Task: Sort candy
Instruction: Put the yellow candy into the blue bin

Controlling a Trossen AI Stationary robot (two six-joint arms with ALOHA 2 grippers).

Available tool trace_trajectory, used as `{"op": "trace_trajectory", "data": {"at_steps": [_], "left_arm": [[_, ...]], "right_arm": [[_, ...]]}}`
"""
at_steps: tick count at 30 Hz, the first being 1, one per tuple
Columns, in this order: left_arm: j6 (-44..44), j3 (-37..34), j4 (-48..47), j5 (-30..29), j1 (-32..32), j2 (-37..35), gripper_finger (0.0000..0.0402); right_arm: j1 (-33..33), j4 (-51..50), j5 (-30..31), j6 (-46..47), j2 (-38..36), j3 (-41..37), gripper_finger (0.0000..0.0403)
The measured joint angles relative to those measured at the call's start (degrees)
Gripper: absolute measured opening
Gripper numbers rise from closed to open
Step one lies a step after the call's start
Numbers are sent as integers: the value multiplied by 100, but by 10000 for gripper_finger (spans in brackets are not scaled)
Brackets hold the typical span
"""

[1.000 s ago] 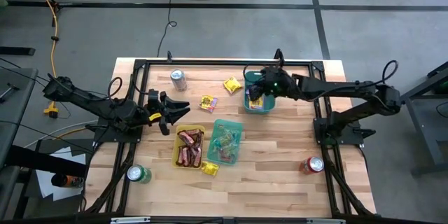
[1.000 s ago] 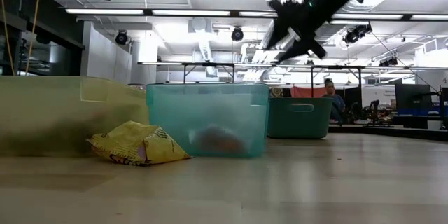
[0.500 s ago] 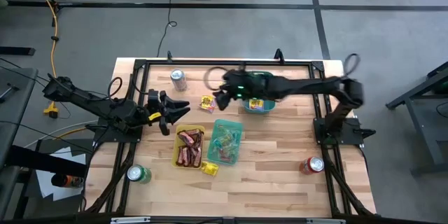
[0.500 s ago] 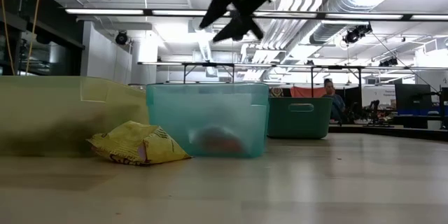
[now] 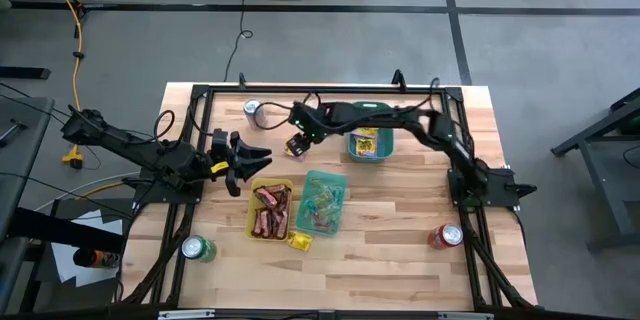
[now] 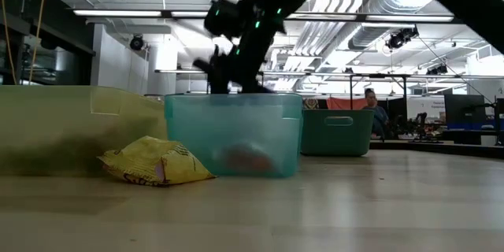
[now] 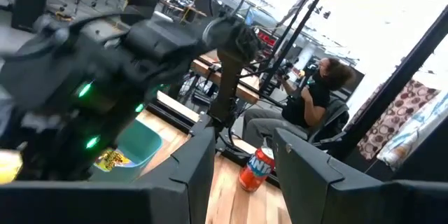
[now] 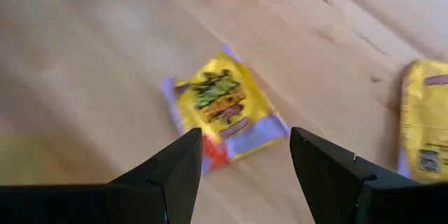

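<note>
A: Where is your right gripper (image 5: 296, 145) hanging?

B: Over a yellow packet (image 8: 222, 115) lying on the table (image 5: 400, 250), fingers spread, pinching nothing.

A: And your left gripper (image 5: 250, 160)?

B: It's waiting beside the yellow tray (image 5: 251, 215) of red-brown bars (image 5: 270, 210), jaws parted, carrying nothing.

wooden table (image 5: 400, 260) | three cans (image 5: 444, 236), three trays (image 5: 270, 210), loose yellow packets (image 5: 296, 146)

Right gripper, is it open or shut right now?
Open: the right gripper shows a clear gap between its fingers, poised over a yellow packet on the table.
</note>
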Motion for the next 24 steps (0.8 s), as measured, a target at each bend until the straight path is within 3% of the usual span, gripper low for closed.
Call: {"op": "trace_trajectory", "data": {"at_steps": [7,14,17,21,24], "left_arm": [[-176,0,-4,-45,2,0,131],[-185,0,-4,-49,2,0,131],[-185,0,-2,-53,2,0,131],[-185,0,-2,-53,2,-2,131],[-181,0,5,-56,0,0,131]], "right_arm": [[17,21,430,277,750,194,211],[172,134,775,23,880,199,196],[219,97,873,-275,848,190,142],[259,-131,808,-871,647,184,21],[282,-266,870,-1264,254,181,20]]}}
